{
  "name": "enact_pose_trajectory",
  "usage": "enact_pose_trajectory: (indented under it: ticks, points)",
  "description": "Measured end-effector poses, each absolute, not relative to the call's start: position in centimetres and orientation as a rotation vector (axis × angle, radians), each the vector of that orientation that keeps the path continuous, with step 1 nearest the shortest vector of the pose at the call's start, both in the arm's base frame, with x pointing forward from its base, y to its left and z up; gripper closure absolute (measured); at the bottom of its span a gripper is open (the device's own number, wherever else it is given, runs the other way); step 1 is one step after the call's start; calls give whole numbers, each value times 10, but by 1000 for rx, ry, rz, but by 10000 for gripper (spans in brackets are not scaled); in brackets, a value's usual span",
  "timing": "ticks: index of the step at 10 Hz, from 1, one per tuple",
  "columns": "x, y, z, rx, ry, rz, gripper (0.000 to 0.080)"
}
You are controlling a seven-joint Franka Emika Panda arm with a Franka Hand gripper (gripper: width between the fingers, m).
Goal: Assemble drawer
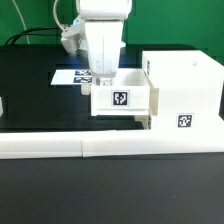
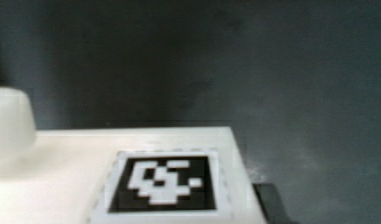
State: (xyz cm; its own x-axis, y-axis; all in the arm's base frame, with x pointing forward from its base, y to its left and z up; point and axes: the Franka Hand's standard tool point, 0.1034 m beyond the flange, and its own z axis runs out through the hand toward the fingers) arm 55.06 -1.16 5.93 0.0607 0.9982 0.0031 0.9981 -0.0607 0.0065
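A small white tray (image 1: 128, 100) with a square tag on the face toward the camera sits against the left side of the tall white box casing (image 1: 185, 80), its right end meeting the casing's opening. My gripper (image 1: 100, 84) reaches straight down onto the tray's left wall and appears shut on it; the fingertips are hidden behind the wall. The wrist view shows a tagged white face of the tray (image 2: 169, 150), a rounded white part (image 2: 6, 125) at its edge, and one dark finger (image 2: 270, 203) beside the tray. A second tray is not clearly in view.
Long low white border bars (image 1: 100, 146) run along the front of the black table. The marker board (image 1: 66, 75) lies behind the arm. A white object (image 1: 2, 105) is cut off at the exterior view's left edge.
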Motion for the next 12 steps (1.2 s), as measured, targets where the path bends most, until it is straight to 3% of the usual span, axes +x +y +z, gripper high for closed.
enact_pose_trajectory:
  ticks: [12]
  points:
    - [549, -7, 56, 2290, 2170, -12, 757]
